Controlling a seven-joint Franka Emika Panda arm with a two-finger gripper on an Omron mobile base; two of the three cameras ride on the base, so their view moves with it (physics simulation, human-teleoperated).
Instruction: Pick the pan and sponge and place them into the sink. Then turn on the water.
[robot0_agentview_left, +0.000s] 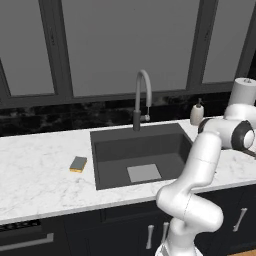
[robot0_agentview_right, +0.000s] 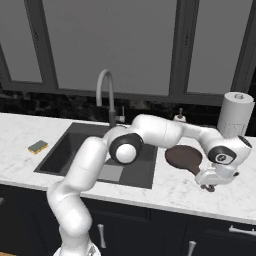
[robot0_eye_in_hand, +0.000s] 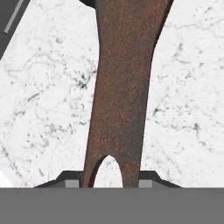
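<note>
Your pan (robot0_agentview_right: 184, 158) is a round, shallow, dark reddish-brown dish lying flat on the white, grey-veined marble counter (robot0_agentview_right: 170, 192), right of centre in the right base view, just beside the sink's right rim. Its long straight handle (robot0_eye_in_hand: 120, 87) has a rough, rust-speckled surface and, in the hand view, runs from the top of the frame down to the bottom centre, widening toward the top and ending in a rounded arch-shaped cutout at the lower end. In the right base view the long axis points from the bowl toward the lower right of the frame, where the gripper (robot0_agentview_right: 207, 186) sits low over the handle's end. You see the two finger tips (robot0_eye_in_hand: 146, 183) on either side of the handle near the cutout, but you cannot tell whether they press on it. The sponge (robot0_agentview_left: 78, 164), a small rectangular block with a grey-green top and yellow base, lies left of the sink (robot0_agentview_left: 102, 160), a dark grey rectangular basin with a lighter square on its floor.
</note>
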